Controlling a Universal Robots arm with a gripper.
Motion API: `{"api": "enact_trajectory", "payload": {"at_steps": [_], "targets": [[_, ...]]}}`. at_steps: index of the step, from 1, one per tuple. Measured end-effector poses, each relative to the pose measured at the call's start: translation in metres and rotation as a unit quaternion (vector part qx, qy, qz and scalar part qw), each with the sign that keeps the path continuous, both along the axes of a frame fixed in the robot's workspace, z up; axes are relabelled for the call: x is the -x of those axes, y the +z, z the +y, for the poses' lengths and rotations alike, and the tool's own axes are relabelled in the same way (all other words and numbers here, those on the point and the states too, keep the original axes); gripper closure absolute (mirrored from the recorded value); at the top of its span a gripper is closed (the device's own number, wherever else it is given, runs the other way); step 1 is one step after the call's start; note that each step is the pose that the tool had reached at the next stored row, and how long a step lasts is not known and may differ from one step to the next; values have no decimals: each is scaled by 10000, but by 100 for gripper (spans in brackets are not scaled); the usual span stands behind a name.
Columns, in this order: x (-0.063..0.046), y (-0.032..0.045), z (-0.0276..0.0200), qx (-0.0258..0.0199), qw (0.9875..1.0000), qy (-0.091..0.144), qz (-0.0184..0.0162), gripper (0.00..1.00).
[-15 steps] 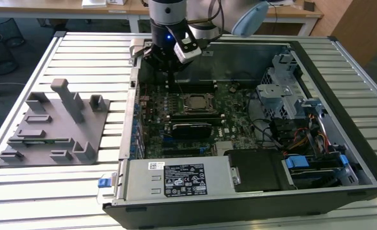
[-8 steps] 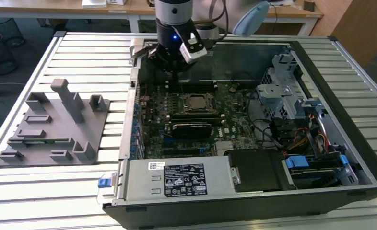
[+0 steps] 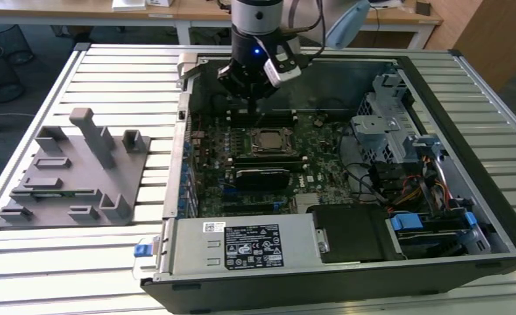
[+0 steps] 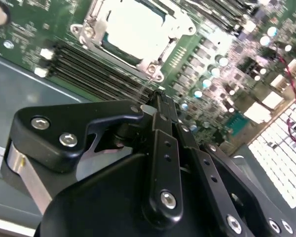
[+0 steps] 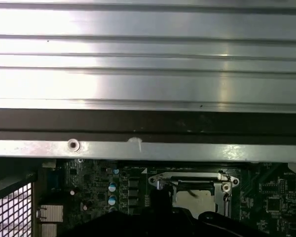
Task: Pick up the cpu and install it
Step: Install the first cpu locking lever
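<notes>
Where green board lies, square silvery cpu (image 3: pixel 267 140) sits — socketed.

The surface (image 3: pixel 92 259) is made of long silver metal slats and runs across most of the exterior view. Light shines off the slats. Along the top of the frame stands a pale wooden desk (image 3: pixel 188 13) with white legs. In the upper left corner the floor (image 3: pixel 43 39) is grey, and two dark wire bins (image 3: pixel 4 56) sit on it. In the upper right corner there is a brown wooden panel (image 3: pixel 490 33). In the first wrist view, bright silver slats (image 5: pixel 148 59) fill the upper half of the frame.
</notes>
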State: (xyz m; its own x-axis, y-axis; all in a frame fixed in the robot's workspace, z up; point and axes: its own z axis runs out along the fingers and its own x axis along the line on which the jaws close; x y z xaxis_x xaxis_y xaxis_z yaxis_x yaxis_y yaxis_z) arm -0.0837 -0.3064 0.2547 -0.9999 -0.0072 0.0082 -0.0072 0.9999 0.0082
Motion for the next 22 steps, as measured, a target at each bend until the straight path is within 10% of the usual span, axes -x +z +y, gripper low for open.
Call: {"api": "enact_trajectory", "payload": {"at_steps": [5,22], "targets": [[-24,-13,-5,-235,9997,11,-1,89],[-195,-132,-9,-238,9994,263,6,89]]}}
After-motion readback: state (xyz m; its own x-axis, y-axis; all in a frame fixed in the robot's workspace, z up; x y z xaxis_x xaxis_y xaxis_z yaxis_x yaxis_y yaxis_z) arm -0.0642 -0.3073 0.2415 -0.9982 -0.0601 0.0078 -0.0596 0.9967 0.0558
